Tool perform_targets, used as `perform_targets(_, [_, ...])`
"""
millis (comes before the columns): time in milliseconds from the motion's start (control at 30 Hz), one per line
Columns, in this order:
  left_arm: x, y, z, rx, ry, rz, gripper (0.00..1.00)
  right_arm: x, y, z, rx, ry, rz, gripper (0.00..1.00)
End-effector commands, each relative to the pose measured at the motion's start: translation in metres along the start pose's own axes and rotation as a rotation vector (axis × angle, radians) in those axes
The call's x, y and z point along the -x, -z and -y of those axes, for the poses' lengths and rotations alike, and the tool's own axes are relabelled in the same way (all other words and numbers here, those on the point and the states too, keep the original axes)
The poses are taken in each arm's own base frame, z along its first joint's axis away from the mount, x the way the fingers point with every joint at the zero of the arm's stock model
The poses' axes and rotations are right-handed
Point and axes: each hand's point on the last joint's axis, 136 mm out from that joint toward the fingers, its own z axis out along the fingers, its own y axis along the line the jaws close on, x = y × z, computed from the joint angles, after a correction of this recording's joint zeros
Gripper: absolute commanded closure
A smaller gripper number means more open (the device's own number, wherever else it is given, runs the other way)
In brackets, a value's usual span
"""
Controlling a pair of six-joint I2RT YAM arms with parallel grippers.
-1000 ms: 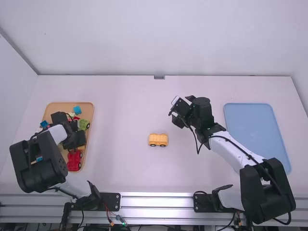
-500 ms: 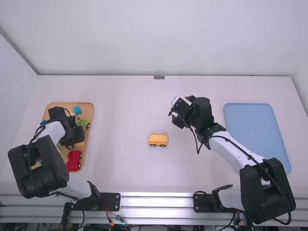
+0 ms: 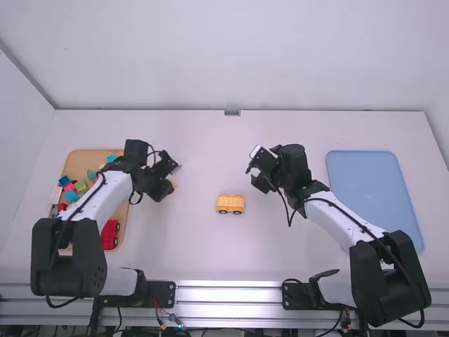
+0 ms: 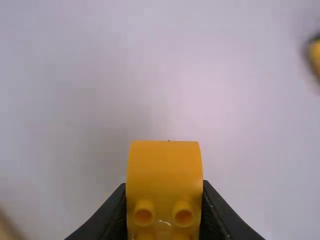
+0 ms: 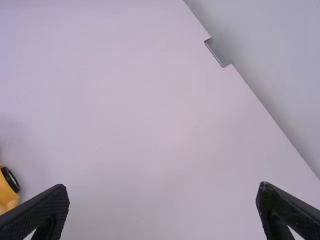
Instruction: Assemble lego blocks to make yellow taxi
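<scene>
My left gripper (image 3: 172, 184) hangs over the table between the wooden tray and the yellow wheeled car base (image 3: 230, 204). Seen from the left wrist, that gripper (image 4: 164, 210) is shut on a yellow block (image 4: 164, 172) with round studs and a curved face. A corner of the car base (image 4: 315, 56) shows at the right edge there. The right gripper (image 3: 254, 170) is held above the table, beyond the base and to its right. In the right wrist view the gripper (image 5: 162, 195) is open, nothing between its fingers; part of the base (image 5: 7, 192) lies at the left edge.
A wooden tray (image 3: 84, 160) at the left holds several coloured blocks and a red car (image 3: 110, 234). The left forearm crosses over it. A blue tray (image 3: 372, 182) lies at the right. The back wall borders the table's far edge.
My left gripper has moved right, from over the wooden tray to the table beside it, carrying the yellow block. The right arm and the car base have kept their places.
</scene>
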Motion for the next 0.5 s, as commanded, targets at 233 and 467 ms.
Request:
perform_targets(233, [0.034,-0.016,0.051,-0.023,-0.525,-0.013,0.99,0.013,0.005,0.005,-0.001,-0.143,0.038,0.01])
perform_targets(467, [0.03,-0.042,0.069,-0.099,-0.669,-0.06,0.98,0.02,0.006,-0.003,0.049,-0.139,0.071,0.01])
